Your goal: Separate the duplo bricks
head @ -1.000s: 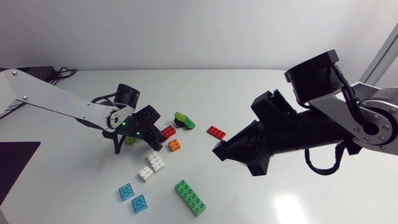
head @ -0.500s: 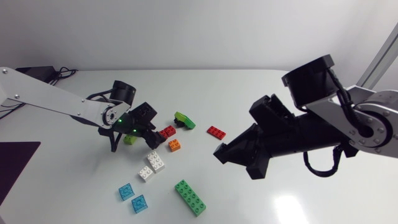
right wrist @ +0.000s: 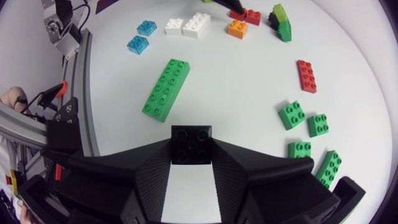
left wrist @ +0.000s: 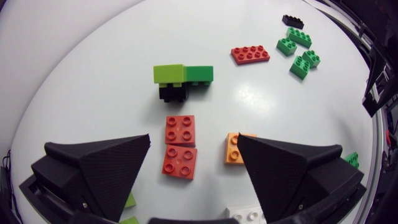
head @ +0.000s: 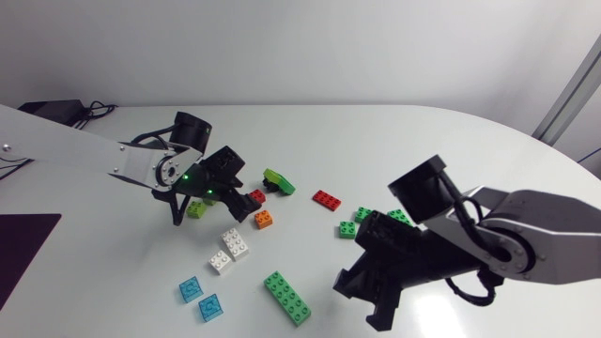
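Note:
My left gripper (head: 235, 192) hangs open just over two red square bricks (left wrist: 180, 144), which lie side by side on the table between its fingers (left wrist: 194, 140). An orange brick (left wrist: 234, 148) lies by one fingertip. Ahead stands a green-and-black stack (left wrist: 181, 83). My right gripper (right wrist: 191, 148) is shut on a small black brick (right wrist: 191, 138). In the head view it (head: 355, 286) hovers at the front right and hides that brick.
A red flat brick (head: 327, 199) and several small green bricks (head: 362, 214) lie mid-table. White bricks (head: 235, 242), two blue bricks (head: 191, 288), a long green brick (head: 286, 297) and a lime brick (head: 196, 208) lie toward the front left.
My left gripper has opened over the red bricks. My right arm has dropped toward the table's front, uncovering the small green bricks.

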Controlling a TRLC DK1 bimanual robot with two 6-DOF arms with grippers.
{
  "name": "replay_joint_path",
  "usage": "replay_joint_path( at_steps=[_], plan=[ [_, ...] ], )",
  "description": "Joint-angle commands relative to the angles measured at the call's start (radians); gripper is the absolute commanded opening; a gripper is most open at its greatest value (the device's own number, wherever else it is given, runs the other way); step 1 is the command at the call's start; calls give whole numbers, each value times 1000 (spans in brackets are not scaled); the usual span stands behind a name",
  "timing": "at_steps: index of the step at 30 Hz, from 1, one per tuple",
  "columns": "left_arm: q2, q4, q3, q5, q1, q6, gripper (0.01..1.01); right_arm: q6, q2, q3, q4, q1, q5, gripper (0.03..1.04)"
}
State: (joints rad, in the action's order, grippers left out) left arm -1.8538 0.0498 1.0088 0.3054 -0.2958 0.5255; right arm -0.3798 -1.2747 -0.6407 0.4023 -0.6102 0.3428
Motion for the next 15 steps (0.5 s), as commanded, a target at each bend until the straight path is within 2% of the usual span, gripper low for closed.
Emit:
replay_joint_path(
  at_steps=[1, 5, 10, 15],
  plan=[
    [-31, 5, 54, -3, -8, -25, 984, -16, -55, 44, -36, -28, -30, 256],
    [-96, -1, 122, -3, -6, -30, 984, -14, -117, 55, -92, -53, -65, 257],
    [-176, -13, 198, -3, -19, -62, 984, -11, -149, 53, -109, -62, -67, 266],
    [-222, -22, 248, -3, -37, -79, 984, -16, -161, 53, -109, -60, -67, 444]
  ],
)
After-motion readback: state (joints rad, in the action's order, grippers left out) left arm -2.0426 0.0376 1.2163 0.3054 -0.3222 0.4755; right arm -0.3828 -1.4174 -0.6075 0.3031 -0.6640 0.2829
